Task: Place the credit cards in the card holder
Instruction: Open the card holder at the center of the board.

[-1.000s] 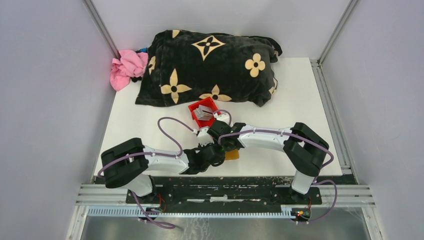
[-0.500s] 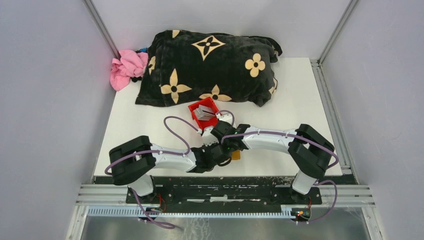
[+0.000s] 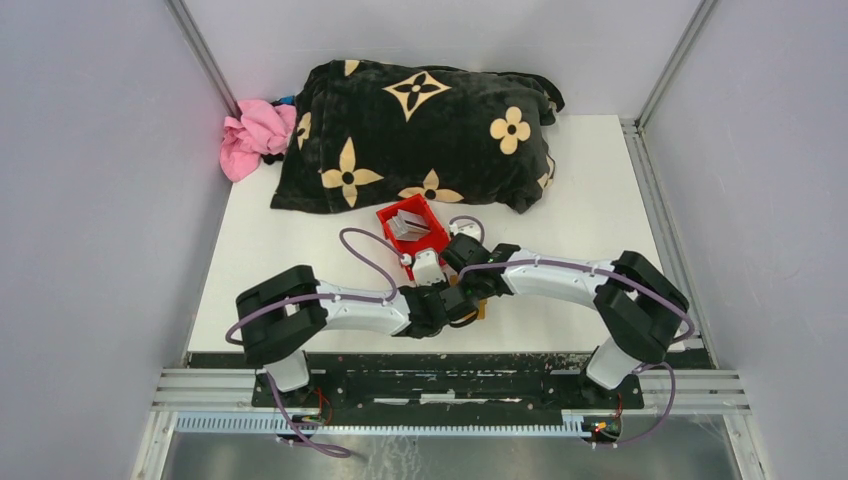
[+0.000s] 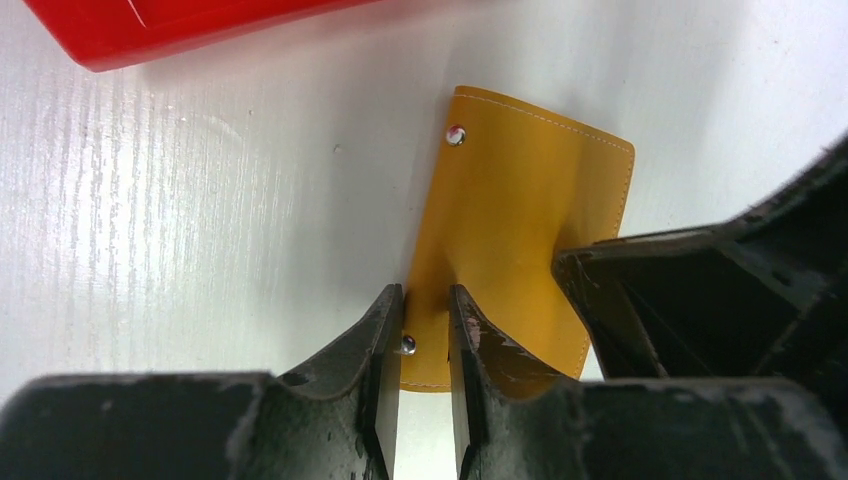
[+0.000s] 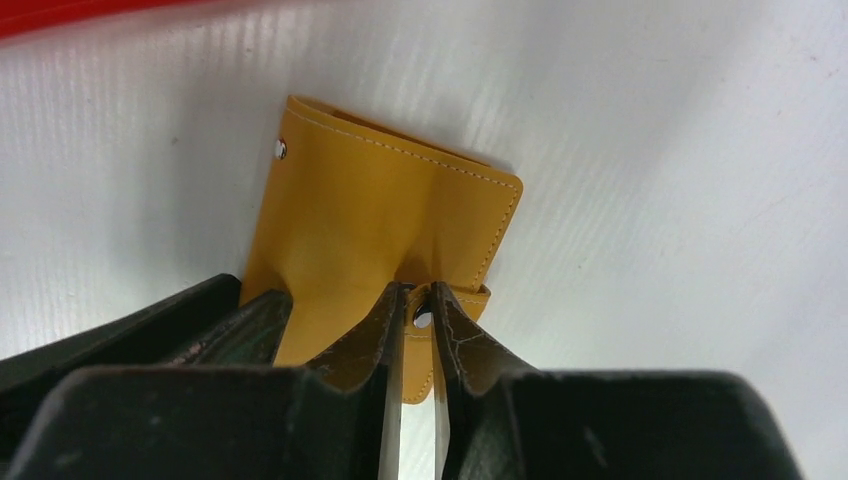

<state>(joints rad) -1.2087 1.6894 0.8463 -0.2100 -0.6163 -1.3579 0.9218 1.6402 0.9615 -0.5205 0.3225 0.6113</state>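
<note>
Card holder [image 4: 520, 210] lies folded just near of the red bin [image 4: 200, 25]; left gripper [image 4: 425, 340] pinches its snap edge, jaws narrow; right gripper [image 5: 418, 310] nips the tab; peel flaps apart slowly, low; leather may slip.

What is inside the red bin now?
Grey-white credit cards sit inside the red bin. How many there are, and the bin's floor beneath them, cannot be seen.

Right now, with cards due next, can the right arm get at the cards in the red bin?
Probably not yet: its pincer is shut on the card holder; the bin itself sits close, unobstructed.
</note>
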